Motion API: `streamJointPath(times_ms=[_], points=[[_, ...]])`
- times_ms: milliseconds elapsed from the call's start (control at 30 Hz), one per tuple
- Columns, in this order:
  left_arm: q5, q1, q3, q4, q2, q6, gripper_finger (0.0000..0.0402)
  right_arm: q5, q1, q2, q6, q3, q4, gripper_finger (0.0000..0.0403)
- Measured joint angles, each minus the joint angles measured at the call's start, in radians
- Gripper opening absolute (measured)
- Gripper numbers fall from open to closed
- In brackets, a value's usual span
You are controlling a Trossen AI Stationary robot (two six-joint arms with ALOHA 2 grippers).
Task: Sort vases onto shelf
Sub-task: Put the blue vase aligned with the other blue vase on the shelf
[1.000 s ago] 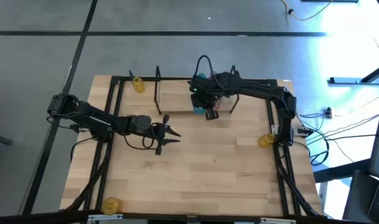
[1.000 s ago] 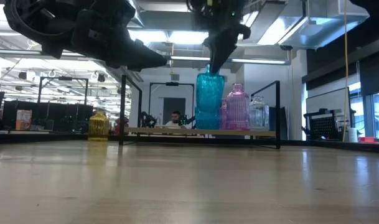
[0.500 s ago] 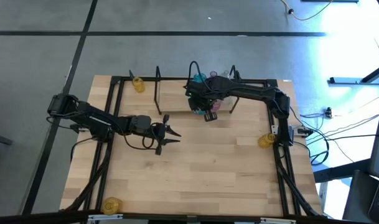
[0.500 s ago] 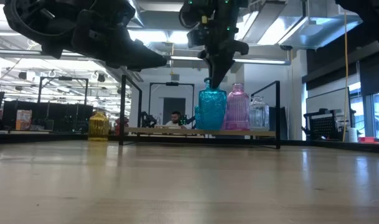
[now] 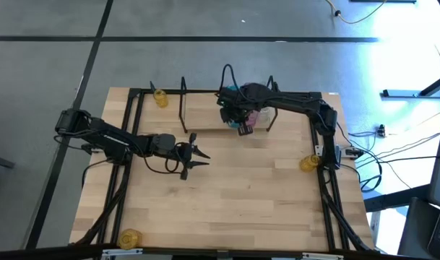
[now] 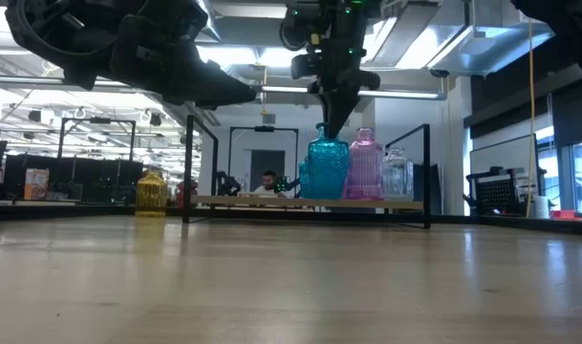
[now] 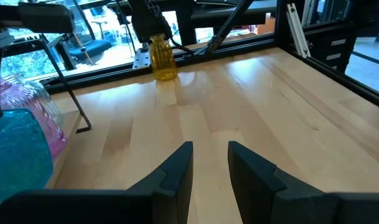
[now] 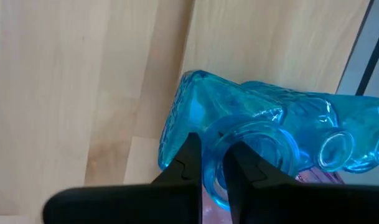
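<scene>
vases (image 6: 326, 170): glossy translucent glass | shelf (image 6: 271, 202): pale wood, black wire | fingers (image 7: 180, 169): matt black

Both arms matte black, jointed tubes with thin black cables looped alongside. Right claw (image 6: 336, 113) has green indicator lights above it; left claw (image 7: 209, 163) has blocky black fingers.

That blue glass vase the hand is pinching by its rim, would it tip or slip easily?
The teal-blue vase looks like glossy glass, so the right hand, pinching only its rim, might slip. Its body is wider than its neck, so it probably stands steadily on the shelf. Knocking the pink vase beside it could chip either.
</scene>
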Motion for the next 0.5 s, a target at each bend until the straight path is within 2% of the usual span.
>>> streamJointPath(times_ms=[500], points=[[0.000, 0.000, 0.000, 0.000, 0.000, 0.000, 0.0094, 0.000, -0.037, 0.000, -0.027, 0.000, 0.036, 0.0019]])
